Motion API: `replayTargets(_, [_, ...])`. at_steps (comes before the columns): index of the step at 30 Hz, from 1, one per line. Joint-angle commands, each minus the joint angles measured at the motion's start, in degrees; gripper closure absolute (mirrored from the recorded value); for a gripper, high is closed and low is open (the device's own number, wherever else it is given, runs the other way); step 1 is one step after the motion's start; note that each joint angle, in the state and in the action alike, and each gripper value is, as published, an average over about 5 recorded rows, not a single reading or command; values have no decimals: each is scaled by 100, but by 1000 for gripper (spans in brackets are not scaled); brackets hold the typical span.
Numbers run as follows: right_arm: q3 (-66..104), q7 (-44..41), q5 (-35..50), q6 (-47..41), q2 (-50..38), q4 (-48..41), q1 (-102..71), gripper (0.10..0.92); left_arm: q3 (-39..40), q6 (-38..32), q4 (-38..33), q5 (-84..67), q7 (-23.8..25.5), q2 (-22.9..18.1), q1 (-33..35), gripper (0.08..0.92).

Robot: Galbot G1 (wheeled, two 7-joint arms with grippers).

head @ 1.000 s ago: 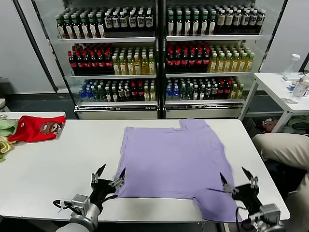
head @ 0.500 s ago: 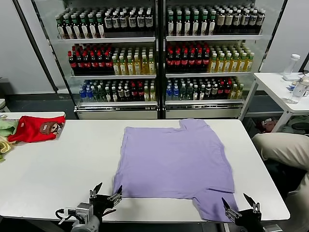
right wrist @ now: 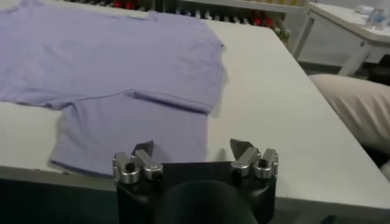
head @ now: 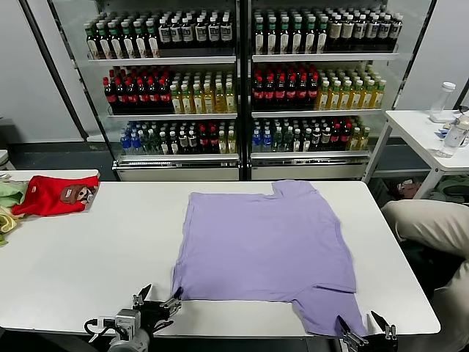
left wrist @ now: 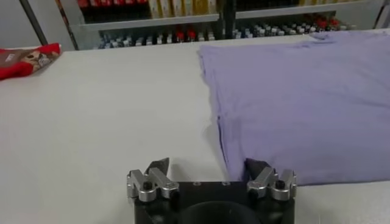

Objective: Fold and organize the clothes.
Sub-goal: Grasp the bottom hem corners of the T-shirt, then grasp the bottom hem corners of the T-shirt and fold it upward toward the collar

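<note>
I see T-shirt (head: 267,253) flat on bench (head: 80,249) | left gripper (head: 156,302) jaws released, near edge | right gripper (head: 366,331) jaws released, by sleeve

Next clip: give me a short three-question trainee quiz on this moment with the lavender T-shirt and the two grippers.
1. True or false: the left gripper is clamped on the lavender T-shirt.
2. Which garment lies at the table's far left edge? A) a red one B) a black one C) a striped one
3. Fill in: the right gripper hangs at the near table edge with its jaws ____.

Key:
1. False; its jaws are open and hold nothing, beside the shirt's near corner.
2. A, the red garment.
3. Open.
</note>
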Motion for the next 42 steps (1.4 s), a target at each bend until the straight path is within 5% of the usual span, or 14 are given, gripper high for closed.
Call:
replayTargets(1, [-42,7,66,-37,10,-36,-46,335,60,46,-62,-62,118,-28,111,234])
replayTargets(21, [113,-87,317,25,-80,472,106,881,-79,-126,-354,-10,185,-57,203,804])
replayTargets(26, [404,-119,358,21,-178,969,-156,904,-408,-155,-902,-69,51,142,779,909])
replayTargets(36, [583,-128,137,80,-170,1387,-1111,904,-736,-226,-1855,-73,-227,281,2202,914])
replayTargets(42, [550,-76,130,38,-213,1531,-902,904,-1018,-183,-2248,-224,-188,366,2290,914])
